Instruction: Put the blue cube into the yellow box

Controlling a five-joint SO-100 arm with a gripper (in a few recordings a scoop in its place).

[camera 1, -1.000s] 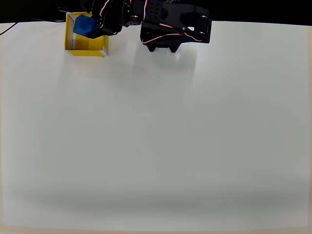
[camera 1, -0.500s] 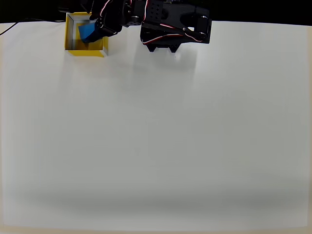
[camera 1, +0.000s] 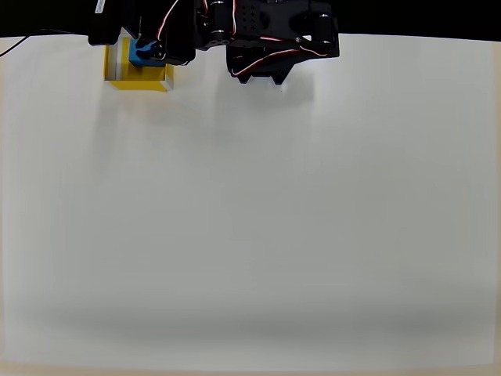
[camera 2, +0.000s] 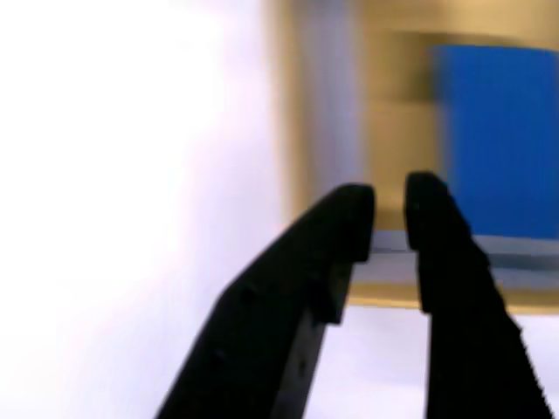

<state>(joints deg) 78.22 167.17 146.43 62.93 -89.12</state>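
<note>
The yellow box (camera 1: 139, 79) stands at the table's far left corner in the overhead view. The blue cube (camera 1: 142, 55) lies inside it, partly covered by the black arm. My gripper (camera 1: 129, 39) hangs over the box's far part. In the wrist view the gripper (camera 2: 386, 205) shows two black fingers almost touching with nothing between them. Its tips are above the box's whitish rim (camera 2: 384, 249). The blue cube (camera 2: 502, 140) rests on the yellow floor (camera 2: 393, 122) beyond the tips, to the right and apart from them. The wrist picture is blurred.
The arm's black base (camera 1: 274, 47) with red and white wires sits at the far edge, right of the box. The white table (camera 1: 250, 219) stretches out in front of it. A black cable (camera 1: 23, 41) runs along the far left edge.
The cube left the gripper and dropped from a tilted pose into the box. The gripper rose a little and turned over the box.
</note>
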